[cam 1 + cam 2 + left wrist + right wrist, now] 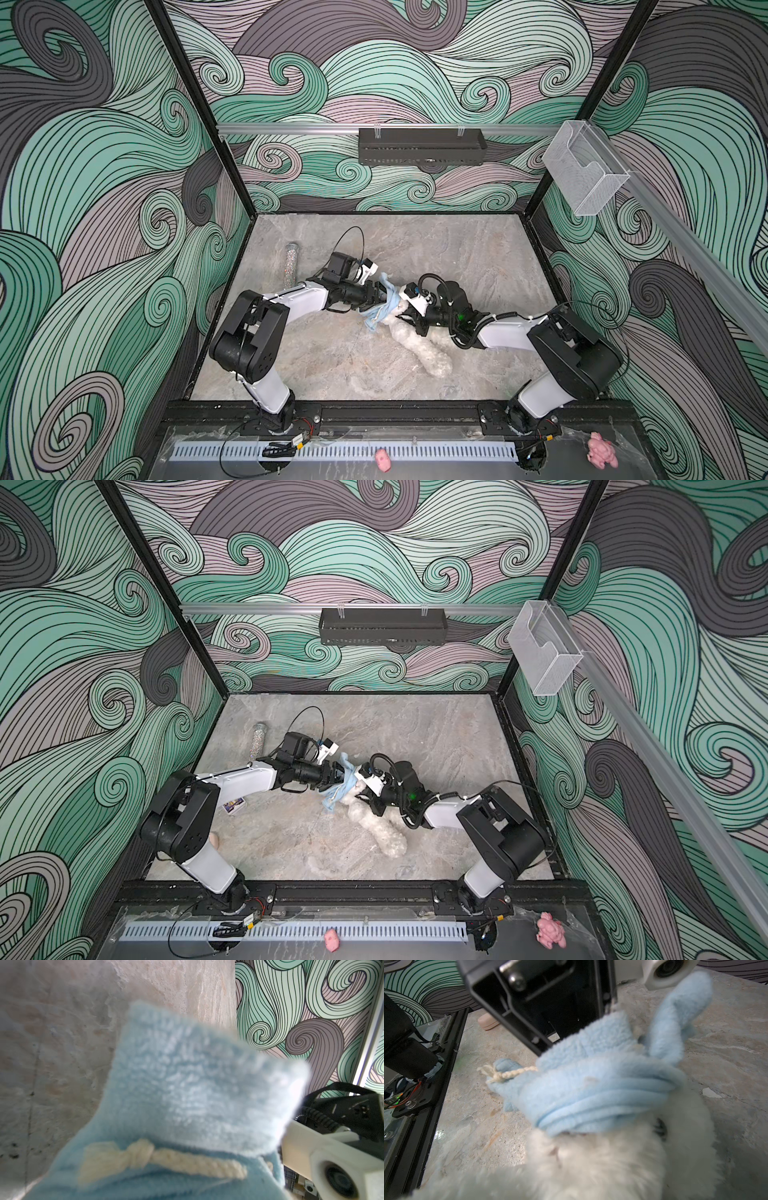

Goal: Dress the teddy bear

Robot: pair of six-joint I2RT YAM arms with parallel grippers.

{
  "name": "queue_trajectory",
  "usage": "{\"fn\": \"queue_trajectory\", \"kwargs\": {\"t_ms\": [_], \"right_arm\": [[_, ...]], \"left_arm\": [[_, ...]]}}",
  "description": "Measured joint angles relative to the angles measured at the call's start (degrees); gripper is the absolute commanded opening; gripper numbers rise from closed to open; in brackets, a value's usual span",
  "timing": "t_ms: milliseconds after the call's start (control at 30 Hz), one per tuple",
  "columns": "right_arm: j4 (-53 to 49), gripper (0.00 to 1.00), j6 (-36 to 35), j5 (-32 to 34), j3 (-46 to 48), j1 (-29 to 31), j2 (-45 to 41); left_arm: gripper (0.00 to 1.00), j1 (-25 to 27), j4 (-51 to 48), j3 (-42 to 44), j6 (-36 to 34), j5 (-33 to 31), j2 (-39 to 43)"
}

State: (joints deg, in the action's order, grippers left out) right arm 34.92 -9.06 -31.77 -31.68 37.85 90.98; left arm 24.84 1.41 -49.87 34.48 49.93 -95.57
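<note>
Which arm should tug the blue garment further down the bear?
Probably left: left gripper is at the blue garment bunched around the teddy bear; right gripper is shut on the bear, anchoring it.

Ahead of left gripper (381, 297): blue garment (379, 309) and teddy bear (422, 351) fill gap to right gripper (406, 322). Behind it, glitter tube (290, 266). Bare tabletop (465, 249) beyond both.

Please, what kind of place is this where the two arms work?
Most likely a robot test cell in a lab, not a home: the left arm and the right arm are bolted to a black base rail, over a small marble-look tabletop, with wave-printed walls closing it in.
</note>
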Motion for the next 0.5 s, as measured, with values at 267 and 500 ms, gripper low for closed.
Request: {"fn": "queue_trajectory", "kwargs": {"t_ms": [267, 500], "right_arm": [[-3.17, 0.10, -3.06, 2.62, -2.08, -0.52, 0.00], [-3.67, 0.12, -4.48, 6.73, -3.69, -0.61, 0.04]], "left_arm": [[0.49, 0.44, 8.46, 2.80, 4.98, 0.17, -0.09], [0.25, 0.44, 10.14, 3.28, 6.99, -0.13, 1.55]]}}
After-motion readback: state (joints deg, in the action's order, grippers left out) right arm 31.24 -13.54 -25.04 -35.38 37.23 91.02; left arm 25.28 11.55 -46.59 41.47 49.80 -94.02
